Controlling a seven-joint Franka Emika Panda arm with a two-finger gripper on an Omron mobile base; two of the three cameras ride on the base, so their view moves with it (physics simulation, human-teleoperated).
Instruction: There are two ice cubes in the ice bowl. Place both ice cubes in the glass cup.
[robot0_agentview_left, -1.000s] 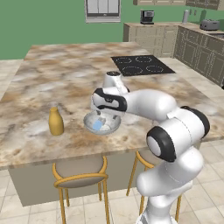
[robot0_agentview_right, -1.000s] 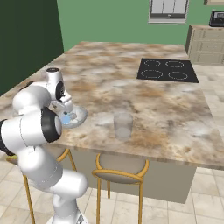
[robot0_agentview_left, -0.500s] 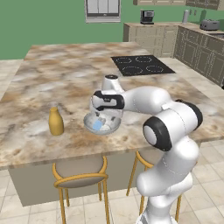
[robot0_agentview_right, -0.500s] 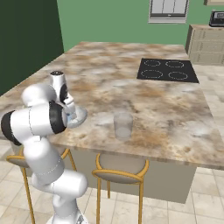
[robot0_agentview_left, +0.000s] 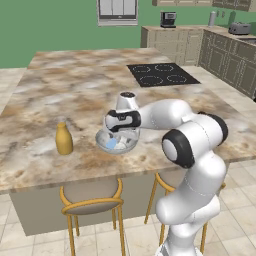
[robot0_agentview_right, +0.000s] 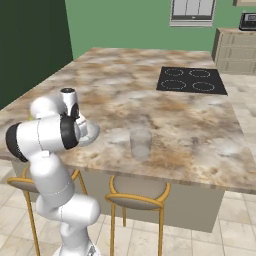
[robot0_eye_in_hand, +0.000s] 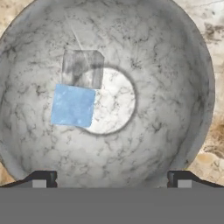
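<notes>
The gripper (robot0_eye_in_hand: 109, 177) is hovering spread wide over the bowl (robot0_eye_in_hand: 183, 65), looking straight down; both cubes (robot0_eye_in_hand: 73, 105) are lying touching, left of its centreline, not yet between the fingers.

Two small translucent ice cubes (robot0_eye_in_hand: 73, 105) touching, inside shallow round grey-veined bowl (robot0_eye_in_hand: 175, 87) on marbled stone counter (robot0_agentview_left: 75, 95); yellow bottle (robot0_agentview_left: 63, 139) left of bowl; clear glass tumbler (robot0_agentview_right: 140, 144) right.
</notes>
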